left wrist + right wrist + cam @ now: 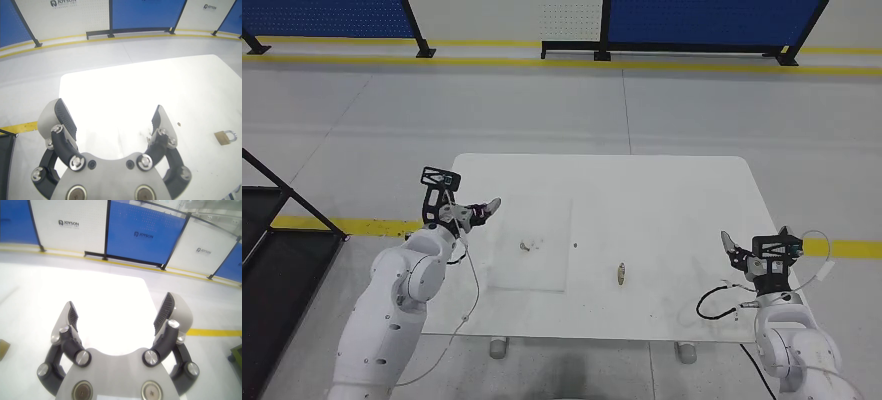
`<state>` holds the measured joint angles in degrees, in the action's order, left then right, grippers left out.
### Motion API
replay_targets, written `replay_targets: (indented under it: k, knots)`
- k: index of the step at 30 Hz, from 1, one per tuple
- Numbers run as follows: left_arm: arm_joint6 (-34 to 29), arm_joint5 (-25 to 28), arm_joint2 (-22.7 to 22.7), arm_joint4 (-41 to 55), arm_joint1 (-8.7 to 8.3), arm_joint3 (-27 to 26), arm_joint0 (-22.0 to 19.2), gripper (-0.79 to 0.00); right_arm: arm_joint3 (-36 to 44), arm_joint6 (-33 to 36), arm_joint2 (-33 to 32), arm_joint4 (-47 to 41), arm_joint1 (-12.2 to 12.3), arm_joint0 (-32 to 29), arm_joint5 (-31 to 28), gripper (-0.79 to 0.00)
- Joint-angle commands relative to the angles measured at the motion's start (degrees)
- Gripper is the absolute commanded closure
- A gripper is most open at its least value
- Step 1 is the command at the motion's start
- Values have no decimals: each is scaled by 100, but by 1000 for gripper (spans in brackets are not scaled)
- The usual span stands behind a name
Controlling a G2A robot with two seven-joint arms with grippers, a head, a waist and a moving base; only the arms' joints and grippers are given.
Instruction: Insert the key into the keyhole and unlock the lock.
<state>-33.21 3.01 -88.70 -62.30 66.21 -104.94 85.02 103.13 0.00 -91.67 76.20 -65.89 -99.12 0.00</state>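
Top view evidence places the task at its very start: nothing is held, and the key (526,244) has not yet been brought to the lock (621,272). The left gripper (108,106) is held over the left edge of the counter (662,190), its fingers spread wide with nothing between them. The right gripper (119,300) is held near the right edge, its fingers likewise wide and bare. The lock is laid flat around the middle of the counter, toward the near side and well apart from both grippers. The key is laid to its left, nearer the left gripper, on a faintly lighter sheet (542,270). The next move is judged to call for a pick of the key, most likely by the left gripper since it is closer. A fine pinch low against the surface would be needed, because the thing is thin and flat. The lock would then have to be steadied so that the keyhole can be met squarely. In the left wrist view the lock is seen as a small brass padlock with a silvery shackle (232,134) that looks closed; which face carries the keyhole cannot be told. The key is too small for its shape to be made out.
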Motion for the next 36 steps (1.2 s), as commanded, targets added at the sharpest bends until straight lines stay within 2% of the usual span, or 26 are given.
replay_targets:
  k: [1,9,26,30,36]
  knots:
    - [-371,-13,79,87,3,28,-133,-785,0,0,0,0,0,0,0,-785]
    - [-1754,37,319,466,-4,130,-485,-785,0,0,0,0,0,0,0,-785]
    - [-3764,65,306,1468,-94,90,-552,-785,0,0,0,0,0,0,0,-785]
    - [-4170,-31,298,1631,-123,119,-596,-785,0,0,0,0,0,0,0,-785]
    - [-4446,-377,392,1778,-139,298,-703,-785,0,0,0,0,0,0,0,-785]
